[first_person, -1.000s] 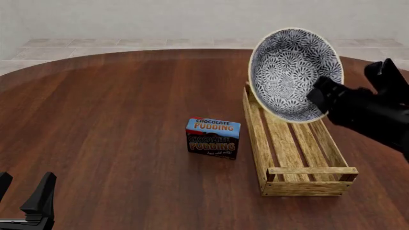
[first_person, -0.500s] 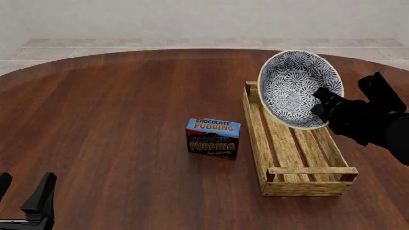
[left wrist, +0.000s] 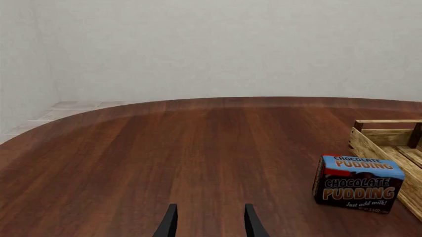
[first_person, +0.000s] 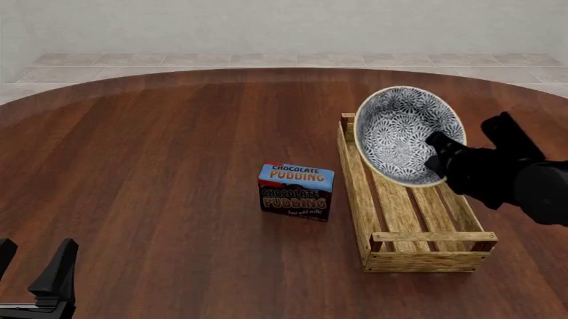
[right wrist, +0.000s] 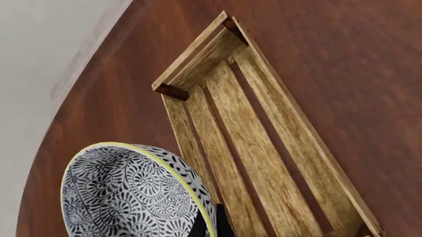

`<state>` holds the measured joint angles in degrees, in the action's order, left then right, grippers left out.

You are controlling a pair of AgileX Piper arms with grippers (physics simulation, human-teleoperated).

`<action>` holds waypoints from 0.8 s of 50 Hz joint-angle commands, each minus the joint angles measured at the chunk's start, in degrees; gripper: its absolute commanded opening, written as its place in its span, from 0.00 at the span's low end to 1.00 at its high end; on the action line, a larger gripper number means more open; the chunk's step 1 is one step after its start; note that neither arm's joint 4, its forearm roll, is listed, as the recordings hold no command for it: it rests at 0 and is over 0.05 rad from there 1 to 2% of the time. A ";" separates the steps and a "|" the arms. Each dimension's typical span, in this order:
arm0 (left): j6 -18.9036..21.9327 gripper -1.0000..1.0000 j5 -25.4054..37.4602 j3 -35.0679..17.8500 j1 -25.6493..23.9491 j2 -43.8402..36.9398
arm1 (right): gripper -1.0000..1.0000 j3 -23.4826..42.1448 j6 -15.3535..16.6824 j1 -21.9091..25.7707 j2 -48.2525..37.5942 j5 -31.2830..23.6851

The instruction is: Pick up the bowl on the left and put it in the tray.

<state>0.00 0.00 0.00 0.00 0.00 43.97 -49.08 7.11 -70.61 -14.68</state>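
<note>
The bowl (first_person: 404,133), blue-grey floral with a cream rim, hangs tilted on edge just above the far half of the tray (first_person: 398,216). My right gripper (first_person: 443,153) is shut on the bowl's right rim. In the right wrist view the bowl (right wrist: 128,195) fills the near corner, its rim pinched between the fingers (right wrist: 212,228), with the slatted tray (right wrist: 264,143) below it. My left gripper (first_person: 36,279) stands open at the near left table edge, far from the bowl. In the left wrist view nothing lies between its fingertips (left wrist: 170,223).
A blue chocolate pudding box (first_person: 297,191) stands just left of the tray; the left wrist view shows the box (left wrist: 358,183) beside the tray's corner (left wrist: 386,136). The round dark wooden table (first_person: 159,153) stretches out to the left.
My right gripper has come down and slightly nearer with the bowl, bringing it from well above the tray's far end to just over the tray. The left arm has not moved.
</note>
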 commanded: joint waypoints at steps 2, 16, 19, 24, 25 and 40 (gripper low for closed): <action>0.00 1.00 0.00 0.00 0.00 0.00 | 0.00 -0.05 -0.26 -1.05 -1.99 1.03; 0.00 1.00 0.00 0.00 0.00 0.00 | 0.00 -1.55 -1.36 -1.61 -4.67 3.56; 0.00 1.00 0.00 0.00 0.00 0.00 | 0.00 -1.99 -1.77 -1.47 -5.05 4.14; 0.00 1.00 0.00 0.00 0.00 0.00 | 0.00 -2.24 -2.06 -1.59 -6.15 4.84; 0.00 1.00 0.00 0.00 0.00 0.00 | 0.00 -2.16 -1.98 -1.62 -6.33 4.91; 0.00 1.00 0.00 0.00 0.00 0.00 | 0.00 -2.02 -2.29 -1.79 -8.37 5.84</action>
<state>0.00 0.00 0.00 0.00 0.00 41.64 -51.03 5.45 -77.91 -9.65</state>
